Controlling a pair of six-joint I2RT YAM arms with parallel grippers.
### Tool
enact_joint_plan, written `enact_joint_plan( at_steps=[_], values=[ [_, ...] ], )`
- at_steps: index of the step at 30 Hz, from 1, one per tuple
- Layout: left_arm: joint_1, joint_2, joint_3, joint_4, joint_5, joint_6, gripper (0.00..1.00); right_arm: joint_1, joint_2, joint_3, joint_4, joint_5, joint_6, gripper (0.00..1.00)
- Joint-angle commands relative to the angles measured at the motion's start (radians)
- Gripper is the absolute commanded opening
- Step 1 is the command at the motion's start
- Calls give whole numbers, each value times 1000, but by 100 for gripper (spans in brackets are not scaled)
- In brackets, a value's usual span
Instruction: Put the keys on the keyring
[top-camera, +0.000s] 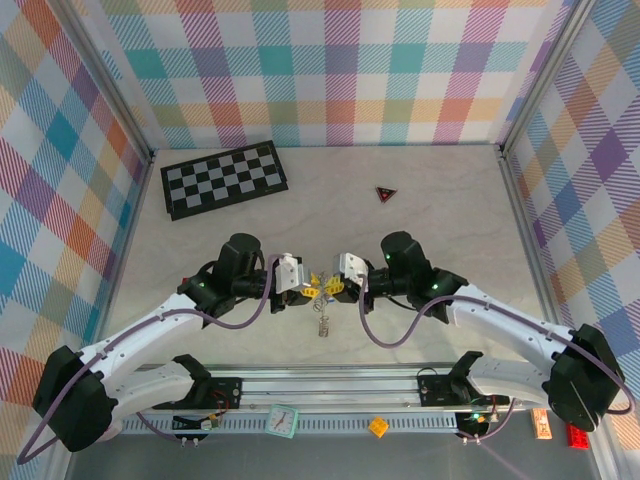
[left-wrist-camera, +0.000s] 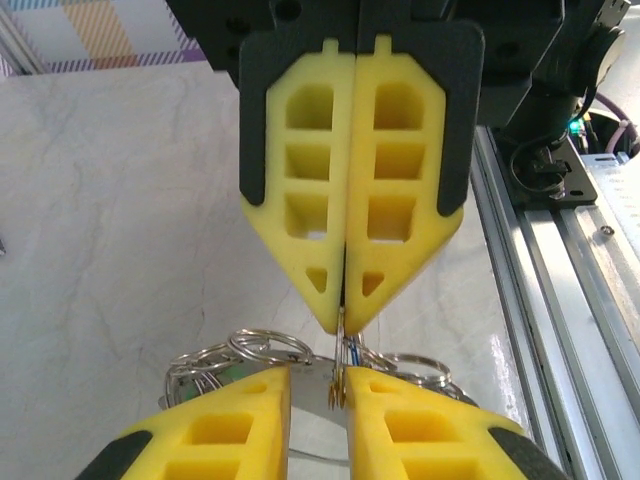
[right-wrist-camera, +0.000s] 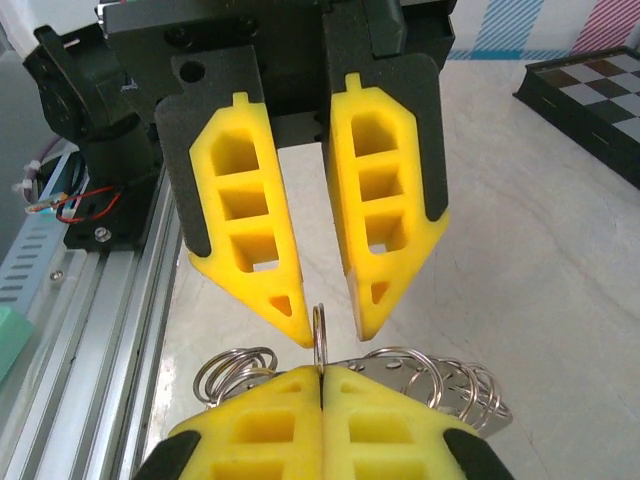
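While the right gripper (right-wrist-camera: 321, 375) has its fingers pressed together on one thin upright loop of the keyring (right-wrist-camera: 440, 385), the left gripper (right-wrist-camera: 331, 335) faces it tip to tip. The left fingers are narrowly parted, and that loop stands at the gap between them. The keyring's other silvery loops bunch just beneath both sets of tips; the keys are too small to tell among them. One checkerboard (top-camera: 225, 178) and one dark triangle (top-camera: 386, 194) lie well beyond the two grippers. The rail (top-camera: 330, 385) runs close behind them, and bare table (top-camera: 450, 220) lies ahead.
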Motion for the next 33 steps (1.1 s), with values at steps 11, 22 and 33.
enact_joint_plan(
  at_steps=[11,22,33],
  values=[
    [-12,12,73,-73,3,32,13,31,73,179,-240,-9,-156,0],
    [-13,-11,32,2,28,-9,0,6,32,108,-124,15,-3,28],
    [-13,-34,-40,137,41,-115,0,-1,-56,-104,96,107,192,32]
  ],
)
